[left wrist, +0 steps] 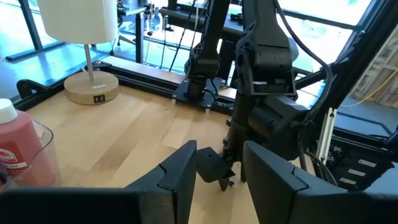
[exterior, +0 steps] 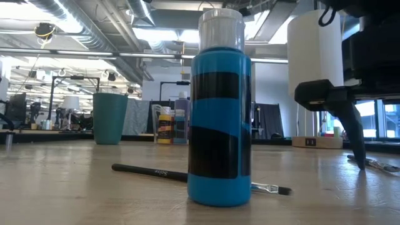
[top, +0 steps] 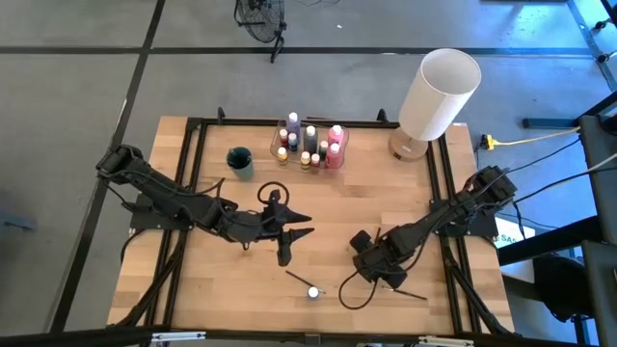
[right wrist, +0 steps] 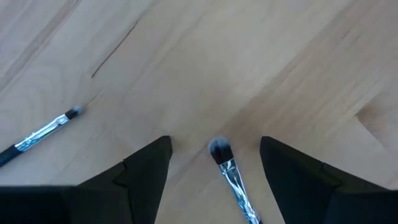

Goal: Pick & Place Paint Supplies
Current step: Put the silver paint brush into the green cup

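Right hand: the right hand (right wrist: 214, 171) hangs low over the front right part of the tabletop (top: 222, 280), fingers spread and holding nothing.
Brush under it: a thin paintbrush (right wrist: 231, 175) lies flat on the wood with its dark bristle tip squarely in the gap between the two fingers (right wrist: 140, 171).
Long axis: the handle runs back from the tip under the hand, so the fingers stand either side of the shaft and would close across it, not along it.
Same brush from above: its handle end shows as a dark line (top: 410, 293) sticking out past the hand toward the back.
Second brush: another paintbrush (right wrist: 38, 135) lies off to one side of the fingers, apart from them; from overhead it is the one (top: 297, 280) lying just front right of the right hand.
Left hand: the left hand (top: 294, 231) hovers near the middle of the tabletop, fingers partly apart and empty, pointing across at the right arm.
Nearer arm: the right one, plainly; it is already over its brush, while the left sits well back from both brushes.
Other supplies: the rest of the paint bottles (top: 310, 145) stand bunched at the back, near a teal cup (top: 240, 161) and a white lamp (top: 436, 96).
Judgement: the next move looks like a straight drop and pinch; the risk is the thin shaft slipping on the flat wood.
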{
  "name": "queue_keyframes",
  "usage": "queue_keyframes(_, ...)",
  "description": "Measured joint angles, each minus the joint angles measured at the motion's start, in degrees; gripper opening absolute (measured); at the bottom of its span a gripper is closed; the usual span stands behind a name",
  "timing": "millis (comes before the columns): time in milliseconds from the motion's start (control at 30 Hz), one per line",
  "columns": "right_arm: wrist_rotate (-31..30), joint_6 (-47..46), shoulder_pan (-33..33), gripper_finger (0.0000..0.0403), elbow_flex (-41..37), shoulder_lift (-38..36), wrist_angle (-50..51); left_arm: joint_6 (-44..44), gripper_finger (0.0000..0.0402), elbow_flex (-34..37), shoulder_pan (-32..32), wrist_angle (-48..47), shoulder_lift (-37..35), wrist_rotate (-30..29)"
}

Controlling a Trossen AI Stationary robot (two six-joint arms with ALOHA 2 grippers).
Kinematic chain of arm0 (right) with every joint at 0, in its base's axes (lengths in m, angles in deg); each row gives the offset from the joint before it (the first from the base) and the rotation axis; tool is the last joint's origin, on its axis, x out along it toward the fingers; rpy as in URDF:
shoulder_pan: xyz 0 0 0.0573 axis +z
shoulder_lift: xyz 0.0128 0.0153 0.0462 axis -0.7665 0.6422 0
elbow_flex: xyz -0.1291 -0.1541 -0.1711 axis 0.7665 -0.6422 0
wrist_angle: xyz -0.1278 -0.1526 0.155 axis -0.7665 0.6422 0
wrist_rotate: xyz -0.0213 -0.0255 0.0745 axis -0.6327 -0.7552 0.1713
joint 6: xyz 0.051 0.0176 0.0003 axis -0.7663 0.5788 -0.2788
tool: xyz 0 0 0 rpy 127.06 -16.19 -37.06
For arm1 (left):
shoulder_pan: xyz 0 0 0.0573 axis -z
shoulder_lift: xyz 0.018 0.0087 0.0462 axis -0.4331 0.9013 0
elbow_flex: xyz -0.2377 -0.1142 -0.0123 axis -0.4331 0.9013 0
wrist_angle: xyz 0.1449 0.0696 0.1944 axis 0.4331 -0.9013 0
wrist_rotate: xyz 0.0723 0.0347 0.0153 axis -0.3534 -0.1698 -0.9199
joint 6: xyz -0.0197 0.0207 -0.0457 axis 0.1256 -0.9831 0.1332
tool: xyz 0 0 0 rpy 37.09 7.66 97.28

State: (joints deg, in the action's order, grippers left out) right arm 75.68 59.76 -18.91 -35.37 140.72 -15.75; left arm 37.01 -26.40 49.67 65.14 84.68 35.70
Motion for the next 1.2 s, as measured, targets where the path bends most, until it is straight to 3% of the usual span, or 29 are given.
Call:
queue_keyframes(367,0.85,-1.97,-0.06,0.0254,0.02,0.0,0.86,0.19,0.0127,0.0,0.0,0.15,1.27,-0.05)
queue_keyframes(1200,2.26,-0.37,-0.09,0.0179,0.0,0.0,0.76,0.01,0.0127,0.0,0.0,0.87,2.71,-0.46)
